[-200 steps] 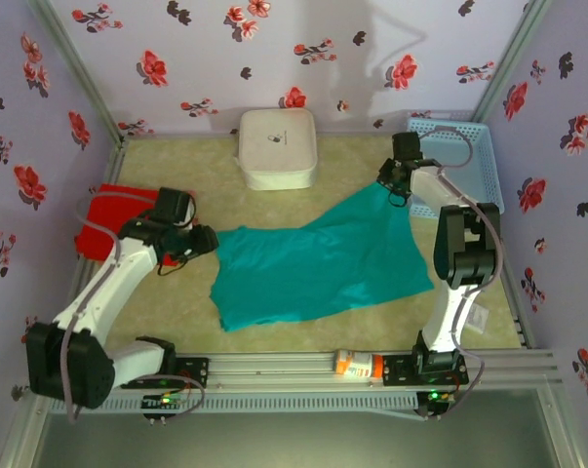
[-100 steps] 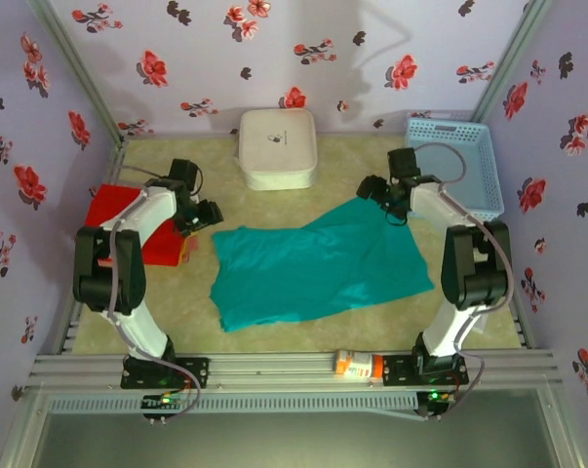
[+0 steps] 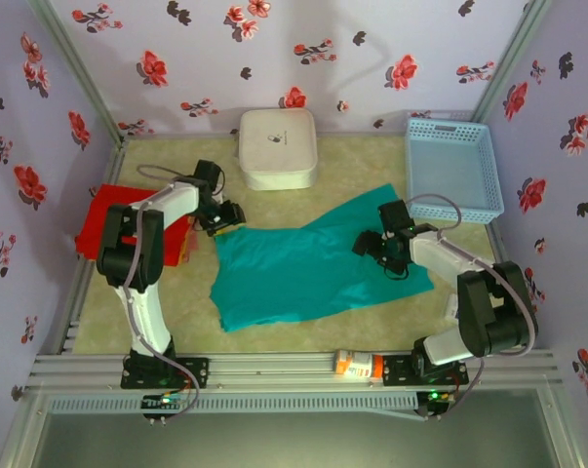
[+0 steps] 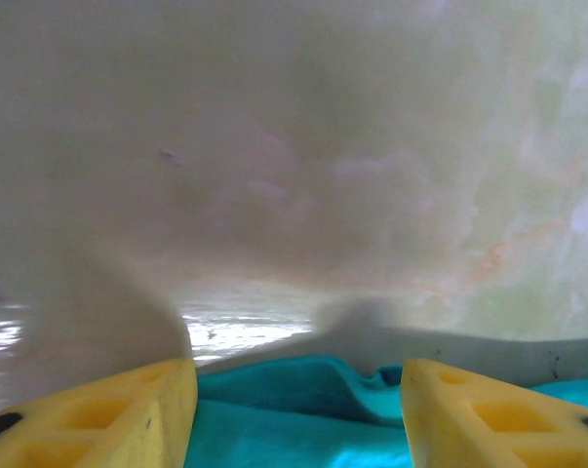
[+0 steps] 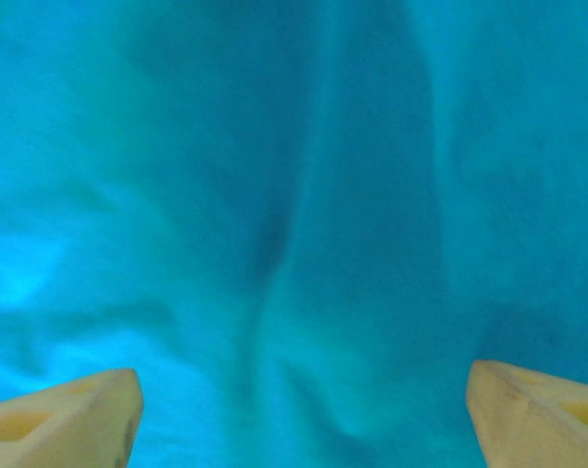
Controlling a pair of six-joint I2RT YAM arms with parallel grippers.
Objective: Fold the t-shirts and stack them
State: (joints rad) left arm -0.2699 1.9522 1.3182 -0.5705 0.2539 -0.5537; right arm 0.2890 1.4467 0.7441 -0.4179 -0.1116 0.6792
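While both jaws gape, the teal t-shirt lies spread out.

teal tee flat; left tool at corner, right tool seemingly touching

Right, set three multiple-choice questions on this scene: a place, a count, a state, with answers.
1. Where does the red t-shirt lie? A) at the left edge of the table B) centre C) far right corner
2. How many t-shirts are on the table? A) one B) two C) three or more
3. The right gripper is: A) open over the teal t-shirt B) shut on cloth C) shut on nothing
Answers: 1 A, red cloth at the left edge; 2 C, one red, one teal, more under the red; 3 A, its fingers stand wide apart over teal.
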